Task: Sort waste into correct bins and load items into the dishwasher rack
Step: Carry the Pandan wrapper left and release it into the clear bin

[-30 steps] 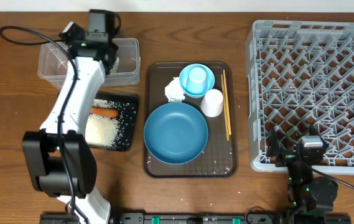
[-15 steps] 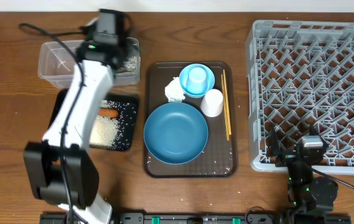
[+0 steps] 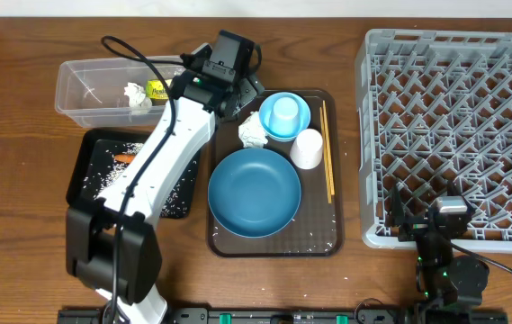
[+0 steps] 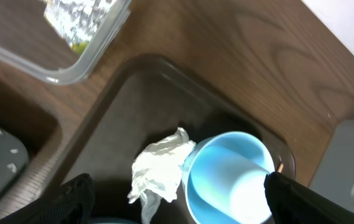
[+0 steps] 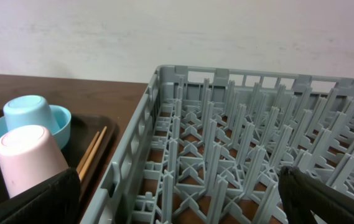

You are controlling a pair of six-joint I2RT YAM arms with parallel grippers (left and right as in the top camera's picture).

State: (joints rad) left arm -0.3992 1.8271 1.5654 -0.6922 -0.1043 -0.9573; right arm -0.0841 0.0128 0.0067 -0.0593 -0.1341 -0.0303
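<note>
My left gripper (image 3: 238, 90) is open and empty above the back left corner of the brown tray. In the left wrist view the gripper (image 4: 177, 190) has a crumpled white tissue (image 4: 161, 171) between its spread fingers. The tissue (image 3: 253, 132) lies beside the small light-blue bowl (image 3: 299, 123), which holds an upturned light-blue cup (image 3: 283, 112). A whitish cup (image 3: 307, 148), the wide blue bowl (image 3: 254, 192) and chopsticks (image 3: 327, 162) also sit on that tray. The clear tub (image 3: 80, 90) holds a tissue (image 3: 132, 94) and the wrapper (image 3: 157, 88). The black tray (image 3: 85, 162) holds rice and the carrot (image 3: 125, 157). My right gripper (image 3: 451, 209) is open at the front edge of the grey rack (image 3: 453, 108).
The brown serving tray (image 3: 229, 238) has stray rice grains near its front edge. In the right wrist view the rack's wall (image 5: 133, 155) stands just right of the chopsticks (image 5: 93, 152) and whitish cup (image 5: 24, 158). My left arm (image 3: 161, 153) crosses the black tray.
My left arm has swung right, from above the clear tub to above the brown tray's back left corner. The tub's contents now show. The right arm has not moved.
</note>
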